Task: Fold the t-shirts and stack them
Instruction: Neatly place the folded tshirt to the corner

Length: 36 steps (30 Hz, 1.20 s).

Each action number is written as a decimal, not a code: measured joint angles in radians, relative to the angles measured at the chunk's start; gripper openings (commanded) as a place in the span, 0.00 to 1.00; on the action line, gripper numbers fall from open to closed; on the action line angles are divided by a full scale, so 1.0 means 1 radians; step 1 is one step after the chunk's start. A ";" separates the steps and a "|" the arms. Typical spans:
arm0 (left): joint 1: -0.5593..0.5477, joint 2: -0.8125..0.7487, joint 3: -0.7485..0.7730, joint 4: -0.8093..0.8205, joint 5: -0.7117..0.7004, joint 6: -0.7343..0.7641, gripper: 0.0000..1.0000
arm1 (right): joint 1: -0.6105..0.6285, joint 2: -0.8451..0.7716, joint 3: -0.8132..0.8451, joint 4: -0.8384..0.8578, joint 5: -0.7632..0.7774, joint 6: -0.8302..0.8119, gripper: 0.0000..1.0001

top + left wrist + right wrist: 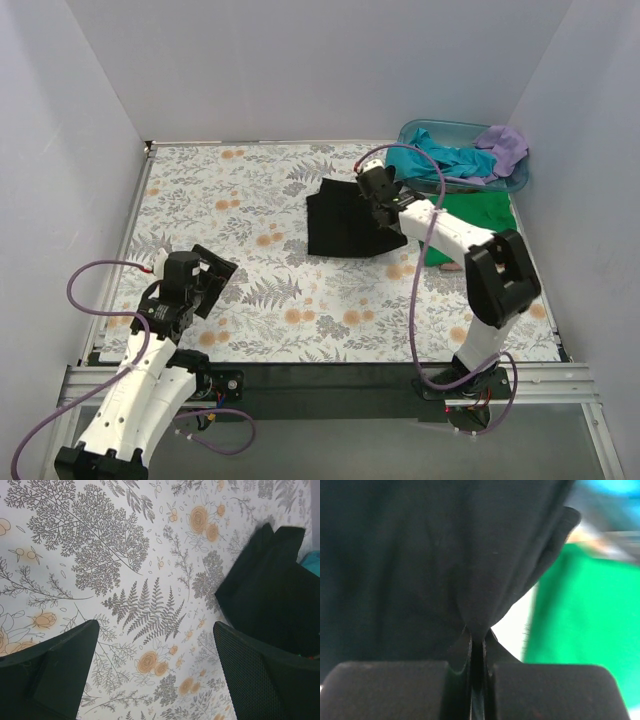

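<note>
Black t-shirt point(340, 225) at 1 o'clock on your counter point(250, 190): right gripper point(477, 640) jaws clamped on its fabric; left gripper point(155, 645) jaws apart.

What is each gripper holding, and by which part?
The right gripper pinches a bunched fold of the black t-shirt near its right edge. The left gripper holds nothing.

Bright, even light gives only soft shadows on the desk point(250, 200). The right wrist view is blurred, the black tee point(420, 555) nearly featureless.
</note>
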 measured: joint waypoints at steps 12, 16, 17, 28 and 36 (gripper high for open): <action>0.000 -0.069 0.015 -0.023 -0.030 -0.013 0.98 | -0.101 -0.380 -0.084 -0.045 0.057 -0.401 0.01; 0.000 -0.064 0.029 -0.031 -0.045 -0.013 0.98 | -0.161 -0.436 -0.086 -0.083 0.006 -0.481 0.01; 0.000 -0.061 0.032 -0.031 -0.048 -0.013 0.98 | -0.178 -0.451 -0.086 -0.091 -0.002 -0.497 0.01; 0.000 0.008 0.039 -0.002 -0.065 -0.013 0.98 | -0.428 -0.480 0.008 -0.142 -0.142 -0.511 0.01; 0.000 0.088 0.039 0.049 -0.065 -0.011 0.98 | -0.630 -0.375 0.014 -0.139 -0.237 -0.466 0.30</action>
